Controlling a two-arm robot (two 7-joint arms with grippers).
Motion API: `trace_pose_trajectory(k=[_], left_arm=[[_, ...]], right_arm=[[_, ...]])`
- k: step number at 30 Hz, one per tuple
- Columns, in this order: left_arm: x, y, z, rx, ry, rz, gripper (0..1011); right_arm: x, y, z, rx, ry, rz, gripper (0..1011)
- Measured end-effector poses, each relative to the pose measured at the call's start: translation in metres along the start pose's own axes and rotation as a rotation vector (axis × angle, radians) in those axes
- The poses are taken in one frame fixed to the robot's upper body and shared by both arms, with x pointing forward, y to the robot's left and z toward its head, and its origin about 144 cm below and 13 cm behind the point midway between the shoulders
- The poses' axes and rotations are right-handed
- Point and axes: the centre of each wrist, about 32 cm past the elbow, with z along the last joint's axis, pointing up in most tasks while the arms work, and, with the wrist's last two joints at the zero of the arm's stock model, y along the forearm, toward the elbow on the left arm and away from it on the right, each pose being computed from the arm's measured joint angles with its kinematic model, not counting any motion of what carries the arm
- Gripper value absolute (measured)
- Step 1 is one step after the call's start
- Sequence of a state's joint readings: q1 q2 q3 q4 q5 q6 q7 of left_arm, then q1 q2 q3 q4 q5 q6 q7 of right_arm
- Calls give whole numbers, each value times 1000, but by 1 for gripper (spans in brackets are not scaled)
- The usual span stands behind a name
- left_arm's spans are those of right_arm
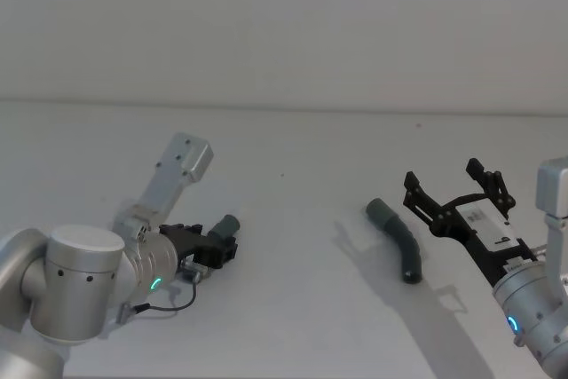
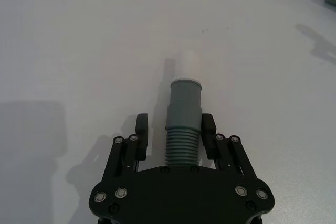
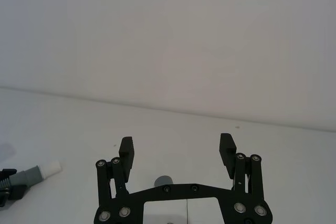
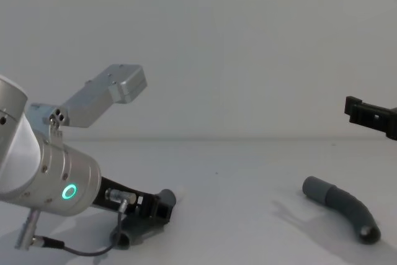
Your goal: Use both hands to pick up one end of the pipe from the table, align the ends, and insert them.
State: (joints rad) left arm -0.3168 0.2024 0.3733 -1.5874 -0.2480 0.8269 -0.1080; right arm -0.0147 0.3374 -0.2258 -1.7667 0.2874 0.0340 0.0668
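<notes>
While the L gripper (image 2: 175, 129) sits low on the tabletop (image 1: 284, 148), toward its left side & near edge, its two black fingers (image 2: 142, 129) stand one on each side of the ribbed part of the white-tipped pipe piece (image 2: 184, 109). They are spread, not pressed on it. A gap shows on one side, and the other side looks almost touching. The white tip (image 2: 188, 65) points away from the wrist, out over bare table.

The R gripper (image 1: 442, 172) hangs up off the right side of the tabletop, fingers wide apart & holding nothing. The other pipe piece (image 1: 398, 237) lies flat just beside & below it, w/ its smooth grey cuff (image 1: 380, 212) toward the middle of the tabletop & its dark end toward the near edge.

Step in hand, I think: grab both pieces. To do it well, L should centre the hose betw. its fingers first, so the squeeze does not push it sideways. It should grip the ribs & leave the tip free. R needs to come down w/ one finger each side of the curved hose, a bit back from the cuff, so the open mouth is clear for the plug. Squeeze gently, as the hose looks soft & may roll. Lift only a little, then turn tip & cuff to face each other.
</notes>
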Motion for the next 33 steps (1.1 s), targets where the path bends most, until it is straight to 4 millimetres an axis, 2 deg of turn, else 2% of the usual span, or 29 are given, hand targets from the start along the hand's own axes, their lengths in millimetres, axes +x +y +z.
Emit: trace_pose_trajectory(k=[33], left_arm=[[0,0,0,4,0,1,382]], right_arm=[[1,3,4,-37,-11,10,1000]])
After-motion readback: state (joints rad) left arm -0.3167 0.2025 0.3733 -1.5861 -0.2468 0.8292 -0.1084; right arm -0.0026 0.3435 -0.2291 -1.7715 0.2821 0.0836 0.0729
